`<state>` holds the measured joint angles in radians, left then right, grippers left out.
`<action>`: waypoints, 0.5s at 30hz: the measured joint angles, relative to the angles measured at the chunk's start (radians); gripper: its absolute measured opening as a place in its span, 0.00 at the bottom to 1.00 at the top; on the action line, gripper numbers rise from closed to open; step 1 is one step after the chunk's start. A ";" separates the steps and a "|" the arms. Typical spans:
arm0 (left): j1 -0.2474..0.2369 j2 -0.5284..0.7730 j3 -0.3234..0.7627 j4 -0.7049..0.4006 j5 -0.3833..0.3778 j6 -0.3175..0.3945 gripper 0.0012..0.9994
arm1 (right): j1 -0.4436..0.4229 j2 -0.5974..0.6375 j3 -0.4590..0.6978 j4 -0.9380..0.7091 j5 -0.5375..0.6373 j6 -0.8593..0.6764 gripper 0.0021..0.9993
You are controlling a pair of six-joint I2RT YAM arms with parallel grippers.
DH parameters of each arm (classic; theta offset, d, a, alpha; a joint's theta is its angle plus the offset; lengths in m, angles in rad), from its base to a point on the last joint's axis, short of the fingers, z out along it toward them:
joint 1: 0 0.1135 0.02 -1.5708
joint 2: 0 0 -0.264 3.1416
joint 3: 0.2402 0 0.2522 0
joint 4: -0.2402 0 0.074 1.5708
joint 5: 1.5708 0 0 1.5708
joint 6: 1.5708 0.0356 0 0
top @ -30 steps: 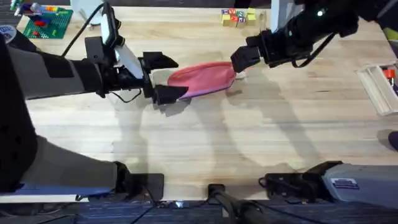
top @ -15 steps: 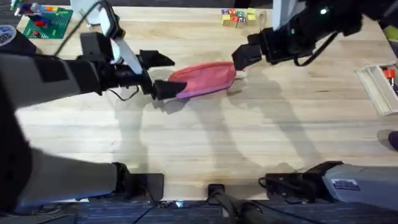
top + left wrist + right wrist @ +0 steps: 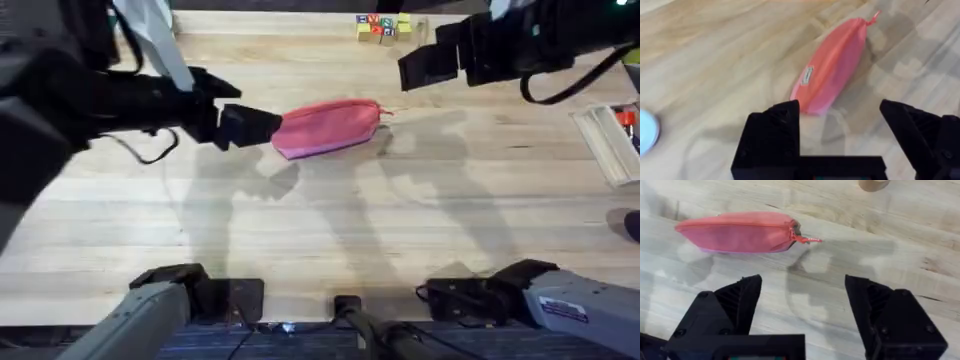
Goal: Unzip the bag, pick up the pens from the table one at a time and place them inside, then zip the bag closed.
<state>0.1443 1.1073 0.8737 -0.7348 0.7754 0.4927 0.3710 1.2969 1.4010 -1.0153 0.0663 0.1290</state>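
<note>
the scene is evenly and brightly lit from above. soft, doubled shadows of the arms fall across the table (image 3: pixel 330 230), greyish and loose-edged, near the bag (image 3: pixel 328 127). in the overhead view the left arm (image 3: pixel 80 95) rises close under the camera and shows large, dark and smeared. the left wrist view is motion-blurred, the wood grain streaked. the right wrist view is sharper, with pale sheen on the planks beside the bag.
</note>
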 joint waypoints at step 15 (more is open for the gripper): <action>-0.062 -0.160 0.302 -0.523 -0.299 -0.069 1.00 | 0.000 0.000 0.000 -0.013 0.001 0.000 1.00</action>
<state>0.0826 0.9478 1.1759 -1.2579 0.4759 0.4237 0.3710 1.2968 1.4010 -1.0286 0.0673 0.1287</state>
